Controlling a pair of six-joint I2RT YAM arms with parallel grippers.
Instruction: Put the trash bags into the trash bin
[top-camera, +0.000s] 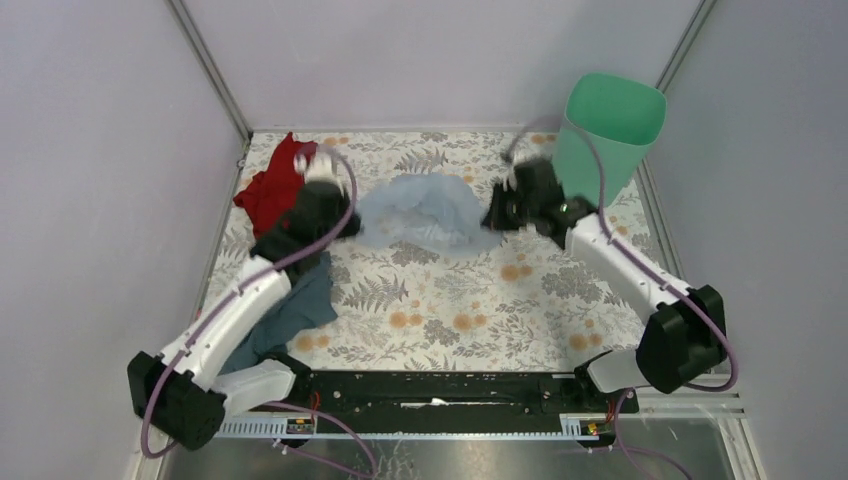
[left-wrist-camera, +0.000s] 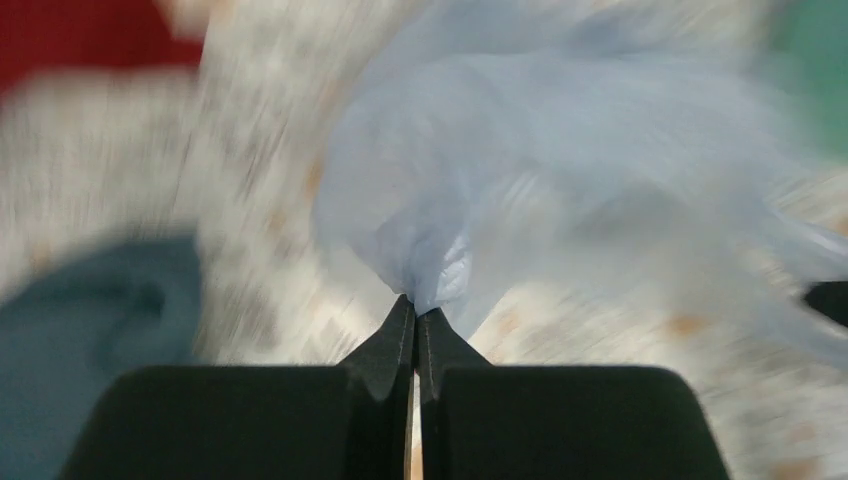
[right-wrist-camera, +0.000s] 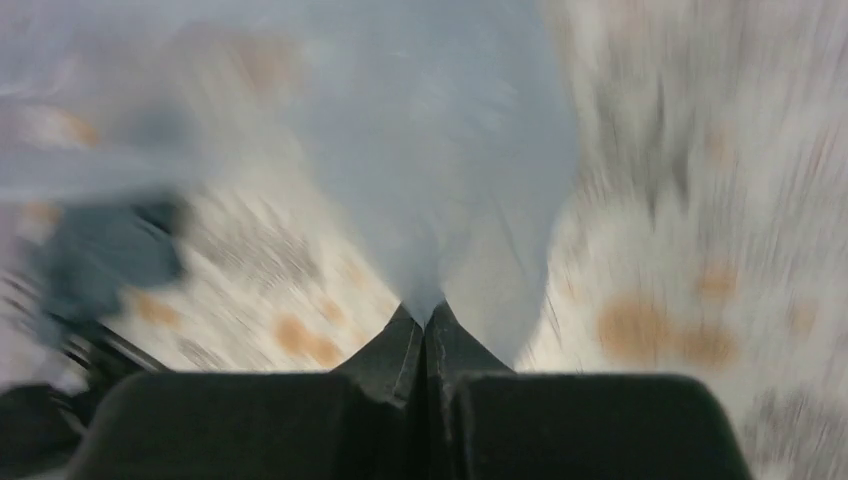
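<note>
Closest to the lens in each wrist view are the black fingers. The left fingers (left-wrist-camera: 392, 345) are pressed together on a pinch of the trash bag (left-wrist-camera: 560, 150). The right fingers (right-wrist-camera: 396, 350) are likewise closed on a fold of the same film. Both wrist views are blurred.

There is one bag: thin, translucent, pale blue and crinkled, with the floral print showing faintly through it. From above, it spans the gap between the two arms over the far middle of the worktop (top-camera: 470, 310), held at its left and right edges and bunched in between. Whether it touches the worktop I cannot tell.

One trash bin (top-camera: 610, 120), mint green with a rounded-square rim and smooth tapering sides, stands at the far right corner, just behind the right wrist. The bag is outside it, to its left.

Two cloths lie on the left side. One red cloth (top-camera: 270, 190) is at the far edge, and one grey-blue cloth (top-camera: 305, 300) lies nearer, partly under the left arm.
</note>
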